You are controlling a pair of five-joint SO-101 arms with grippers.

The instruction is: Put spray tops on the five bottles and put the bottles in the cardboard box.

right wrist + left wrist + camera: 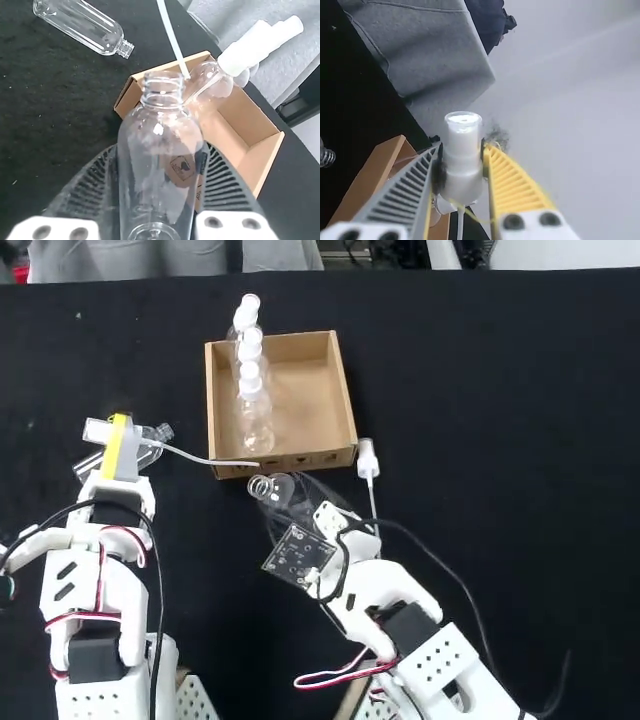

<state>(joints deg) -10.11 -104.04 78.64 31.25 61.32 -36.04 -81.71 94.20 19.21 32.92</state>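
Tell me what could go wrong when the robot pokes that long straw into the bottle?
The thin tube on the spray top in the left fingers may miss the narrow mouth of the bottle and slide down outside. The bottle looks smooth, so a push might twist it in the right fingers. The cardboard box is close, so a swing could bump it.
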